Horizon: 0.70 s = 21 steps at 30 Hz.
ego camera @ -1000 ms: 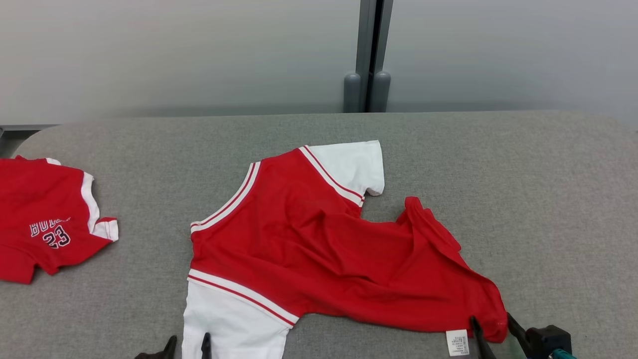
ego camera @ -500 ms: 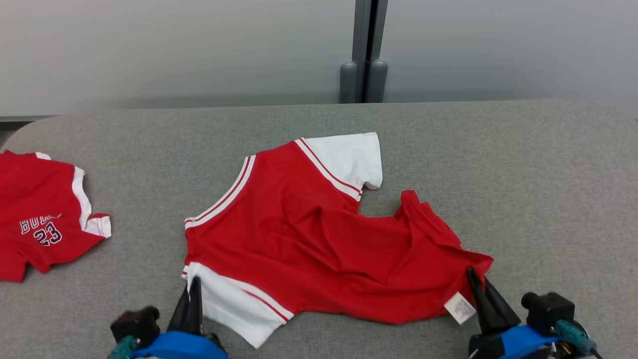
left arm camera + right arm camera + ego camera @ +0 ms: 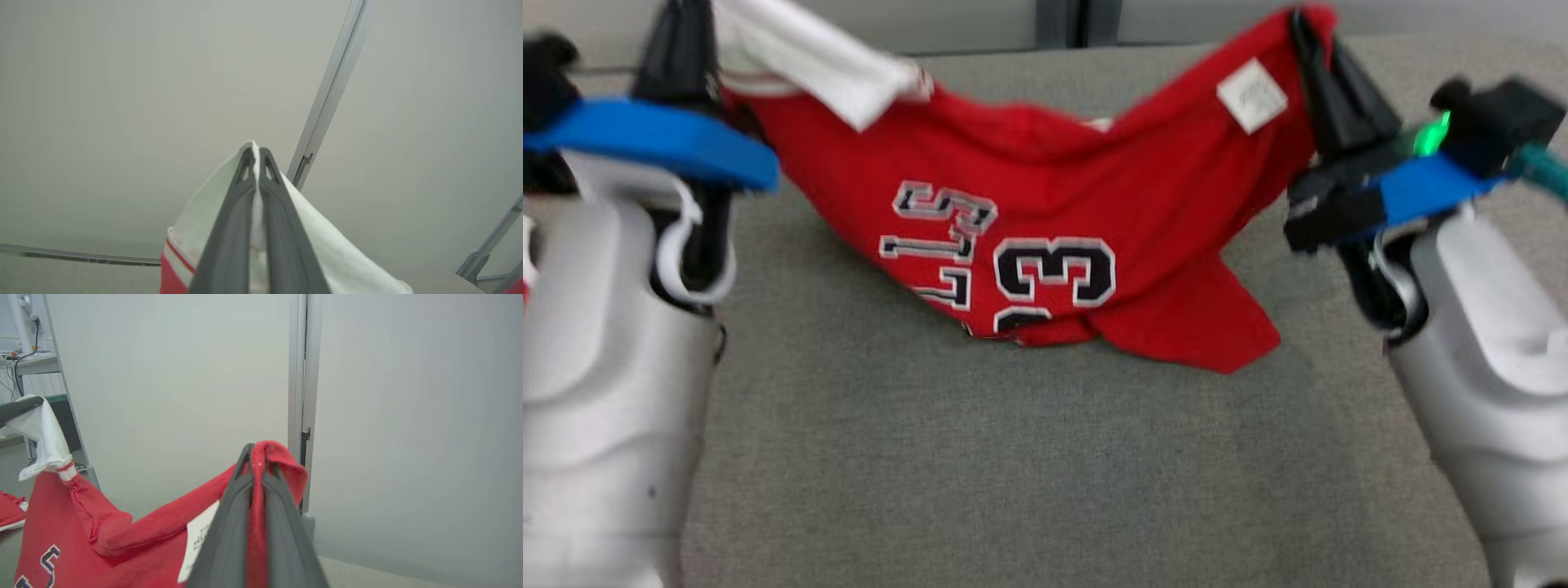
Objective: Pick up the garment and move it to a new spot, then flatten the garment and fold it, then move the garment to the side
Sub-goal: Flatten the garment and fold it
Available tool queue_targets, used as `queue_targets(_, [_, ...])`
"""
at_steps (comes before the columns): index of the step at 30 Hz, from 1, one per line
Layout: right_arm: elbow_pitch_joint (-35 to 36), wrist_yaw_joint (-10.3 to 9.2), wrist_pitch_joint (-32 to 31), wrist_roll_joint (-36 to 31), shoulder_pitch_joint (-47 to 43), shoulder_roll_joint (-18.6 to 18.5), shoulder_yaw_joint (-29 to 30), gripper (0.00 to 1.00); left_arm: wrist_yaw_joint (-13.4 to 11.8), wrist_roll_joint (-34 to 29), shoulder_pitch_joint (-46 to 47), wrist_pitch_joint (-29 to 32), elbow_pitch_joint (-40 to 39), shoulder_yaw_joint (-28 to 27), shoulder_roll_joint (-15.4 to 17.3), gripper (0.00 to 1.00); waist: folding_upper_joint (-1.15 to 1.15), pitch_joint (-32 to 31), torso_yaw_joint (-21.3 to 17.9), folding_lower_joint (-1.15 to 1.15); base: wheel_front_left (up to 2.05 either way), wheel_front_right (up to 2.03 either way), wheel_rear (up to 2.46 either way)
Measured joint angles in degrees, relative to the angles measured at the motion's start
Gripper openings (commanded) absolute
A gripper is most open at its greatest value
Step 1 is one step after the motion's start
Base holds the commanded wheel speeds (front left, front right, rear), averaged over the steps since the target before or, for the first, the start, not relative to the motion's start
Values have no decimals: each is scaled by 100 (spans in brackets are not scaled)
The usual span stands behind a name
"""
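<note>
The garment (image 3: pixel 1045 212) is a red jersey with white sleeves and dark printed letters and numbers. It hangs stretched between both arms above the grey table (image 3: pixel 1013 457), its low middle sagging close to the surface. My left gripper (image 3: pixel 686 24) is shut on a white sleeve (image 3: pixel 196 212) at the upper left. My right gripper (image 3: pixel 1298 24) is shut on the red hem (image 3: pixel 278 457) beside a white label (image 3: pixel 1251 94) at the upper right. In the right wrist view the left gripper's dark fingers (image 3: pixel 16 408) hold the white sleeve at the far left.
A pale wall with a grey vertical post (image 3: pixel 300 375) stands behind the table. A second red garment (image 3: pixel 10 514) lies at the far left. My pale forearms (image 3: pixel 596 392) flank the table's front.
Both grippers have lifted the garment off the table, turning its printed side toward the head camera. The head camera has tilted, so the whole picture shifted.
</note>
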<state>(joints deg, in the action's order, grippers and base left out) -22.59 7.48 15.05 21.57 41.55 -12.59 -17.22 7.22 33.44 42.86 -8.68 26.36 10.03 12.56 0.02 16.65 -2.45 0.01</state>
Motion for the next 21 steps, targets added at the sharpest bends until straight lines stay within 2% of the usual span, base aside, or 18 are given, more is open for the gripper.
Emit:
queue_targets(5, [-811, 1, 0, 508, 1986, -34, -185, 0, -29, 111, 1878, 309, 605, -210, 199, 0, 0, 516, -99, 1, 0, 0, 0])
queue_targets(11, [-1741, 0, -27, 1012, 3960, -266, -307, 0, -60, -63, 4029, 402, 1267, -85, 160, 0, 1, 997, -96, 0, 0, 0, 0])
queue_targets(16, [-2360, 0, -31, 1380, 4965, -478, -396, 0, -51, -169, 5340, 209, 1889, 46, 3, 0, 1, 1239, -28, 0, 0, 0, 0])
queue_targets(21, [-2648, 1, -15, 1640, 5355, -678, -759, 0, -11, -160, 5852, -90, 2407, 292, -245, 0, 0, 1339, 36, -2, 0, 0, 0])
